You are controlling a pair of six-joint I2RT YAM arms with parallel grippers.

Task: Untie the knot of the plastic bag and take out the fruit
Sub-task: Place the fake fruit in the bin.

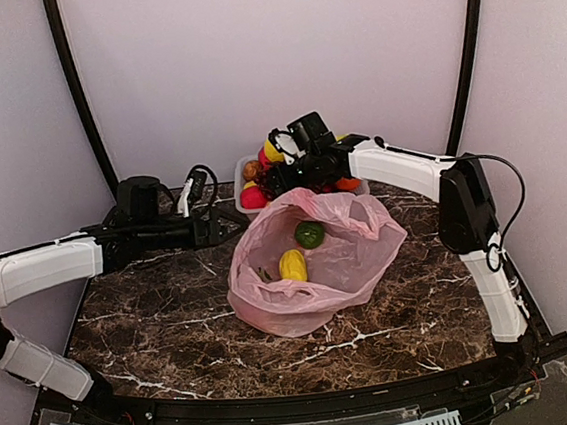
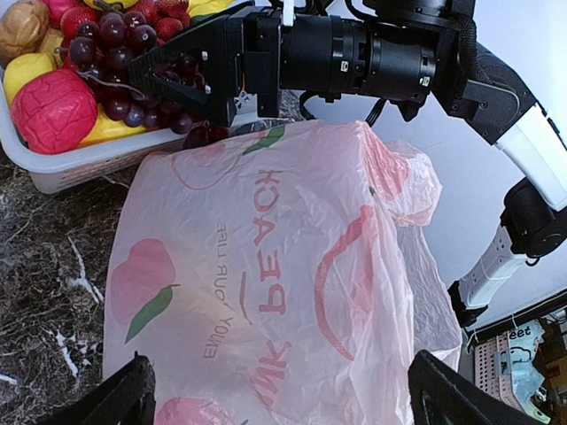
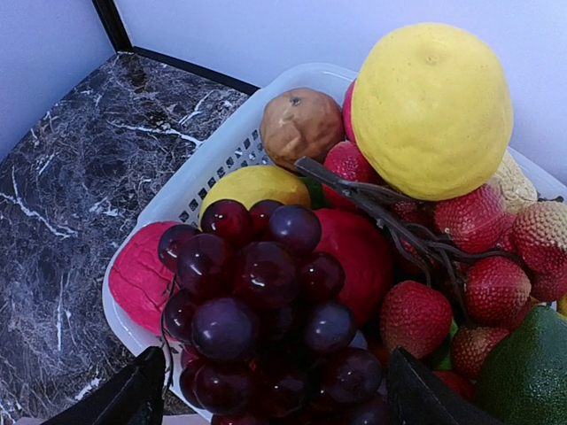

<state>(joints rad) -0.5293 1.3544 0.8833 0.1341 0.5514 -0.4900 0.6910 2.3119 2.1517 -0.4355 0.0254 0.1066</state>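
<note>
Fruit (image 1: 292,265), yellow and green, lies in the open-mouthed plastic bag (image 1: 358,251) mid-table, just right of the left gripper (image 1: 229,225), jaws wide and empty; right gripper (image 1: 278,178), also released, hovers behind over grapes (image 3: 257,301) in the basket (image 3: 221,142)

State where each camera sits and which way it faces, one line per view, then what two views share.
Top external: above and behind the bases, looking down on the table, bag and basket; left arm and right arm show.
Left wrist: on the left arm, facing across the bag toward the basket and right end effector; left fingertips at the bottom corners.
Right wrist: on the right arm, looking down into the basket at the grapes; right fingertips at the bottom corners.
Shared: both wrist views show grapes and basket.
</note>
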